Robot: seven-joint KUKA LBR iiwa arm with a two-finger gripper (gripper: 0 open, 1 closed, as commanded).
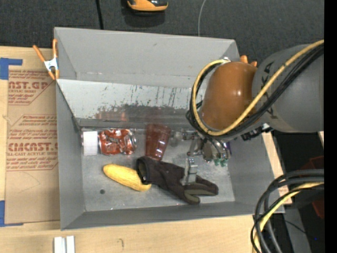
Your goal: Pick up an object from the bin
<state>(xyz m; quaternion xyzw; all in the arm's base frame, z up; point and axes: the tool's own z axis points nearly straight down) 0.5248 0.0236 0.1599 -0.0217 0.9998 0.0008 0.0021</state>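
Tool (190, 168) low over dark brown glove (164, 176), bin (131, 54) front; opening unclear.

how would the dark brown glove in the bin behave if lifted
The dark brown glove lies limp and creased, so it is probably floppy and would droop. It looks thin, so likely light. Its edge meets the yellow banana-shaped thing, which it may drag.

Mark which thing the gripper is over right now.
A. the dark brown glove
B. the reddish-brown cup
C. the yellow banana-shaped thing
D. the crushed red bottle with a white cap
A: the gripper is over the right part of the dark brown glove, which lies near the bin's front wall. The yellow banana-shaped thing lies off to the left.
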